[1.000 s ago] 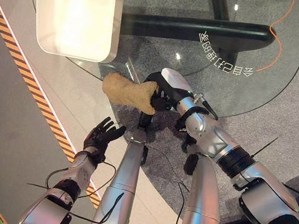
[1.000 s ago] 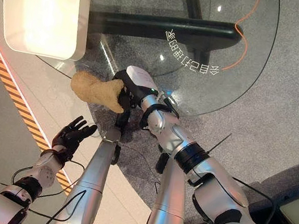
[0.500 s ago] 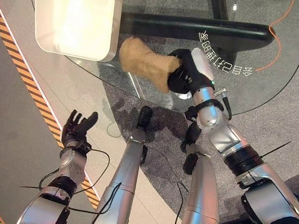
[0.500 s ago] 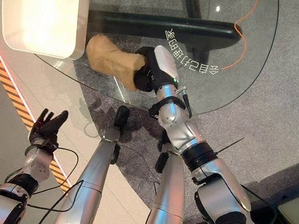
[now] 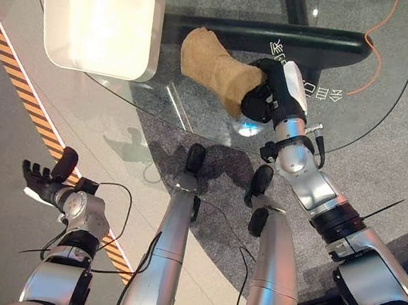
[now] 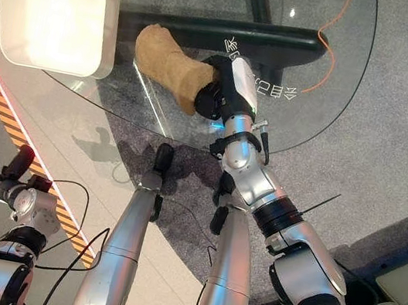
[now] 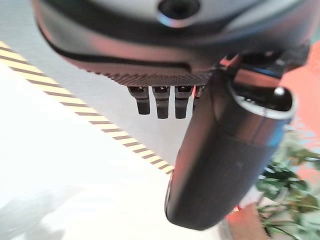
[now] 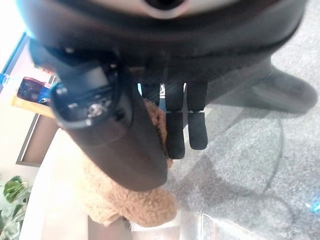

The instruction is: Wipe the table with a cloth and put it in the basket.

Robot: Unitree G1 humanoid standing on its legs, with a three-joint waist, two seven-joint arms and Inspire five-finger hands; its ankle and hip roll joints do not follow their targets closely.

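Cloth clamped in right hand fingers on glass counter, wiping underway; basket drop pending; left hand fingers apart, swinging outward.

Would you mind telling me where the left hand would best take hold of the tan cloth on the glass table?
Probably the free end of the cloth, coming from the basket side. The right hand already clasps the other end, and the cloth stretches away from it across the glass table, leaving that end bare.

The right hand is sliding the cloth farther across the glass surface; the left hand is swinging outward, away from it.
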